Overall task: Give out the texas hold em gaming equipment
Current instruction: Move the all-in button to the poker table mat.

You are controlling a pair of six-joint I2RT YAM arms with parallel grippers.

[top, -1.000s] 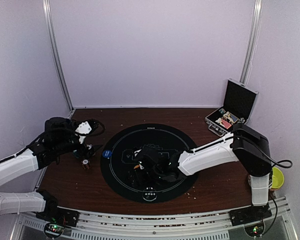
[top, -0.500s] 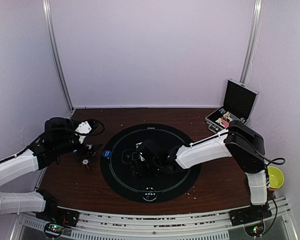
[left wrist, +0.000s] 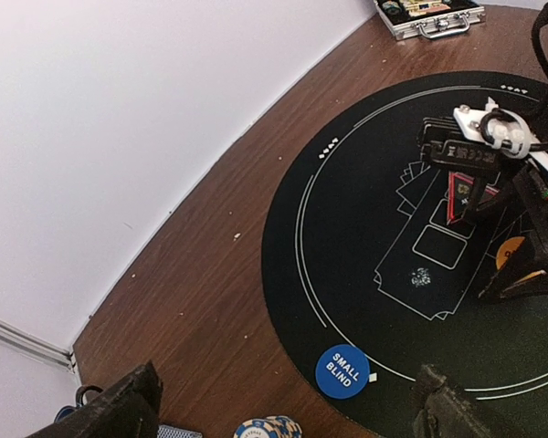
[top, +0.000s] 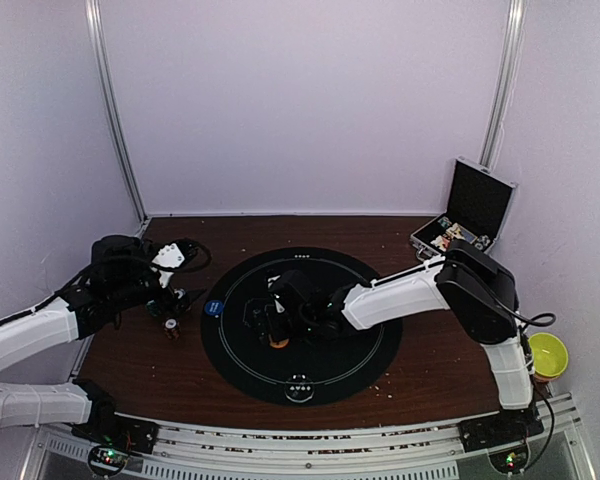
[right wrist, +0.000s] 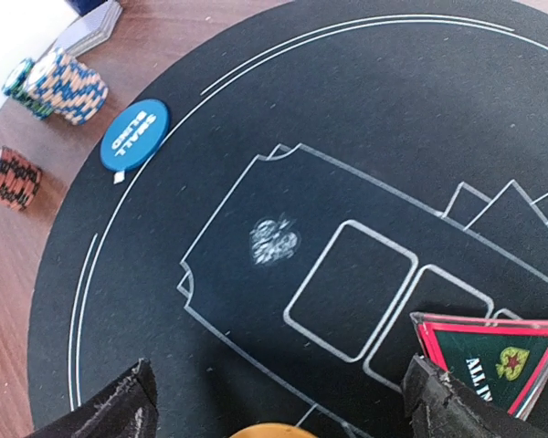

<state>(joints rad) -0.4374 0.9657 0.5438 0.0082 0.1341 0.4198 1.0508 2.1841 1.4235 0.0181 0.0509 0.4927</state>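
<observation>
My right gripper (top: 277,318) hovers open over the middle of the round black mat (top: 365,345), nothing between its fingers (right wrist: 119,406). An orange disc (right wrist: 272,431) lies on the mat just below the jaws, also seen as the orange disc (top: 278,343). A red triangle marker (right wrist: 489,358) lies by the right finger. The blue "SMALL BLIND" disc (right wrist: 134,135) sits on the mat's left rim. Striped poker chip stacks (right wrist: 68,87) and a grey-backed card deck (right wrist: 91,27) stand on the wood left of the mat. My left gripper (left wrist: 283,406) stays open above those chips (left wrist: 269,427).
A silver-edged black case (top: 465,225) stands open at the back right corner. A yellow bowl (top: 548,355) sits off the table's right edge. Another chip stack (right wrist: 11,176) stands nearer the left front. White walls close in the left side and back.
My right arm has shifted slightly left and back over the mat's middle, leaving the orange disc showing on the mat. The left arm has not moved.
</observation>
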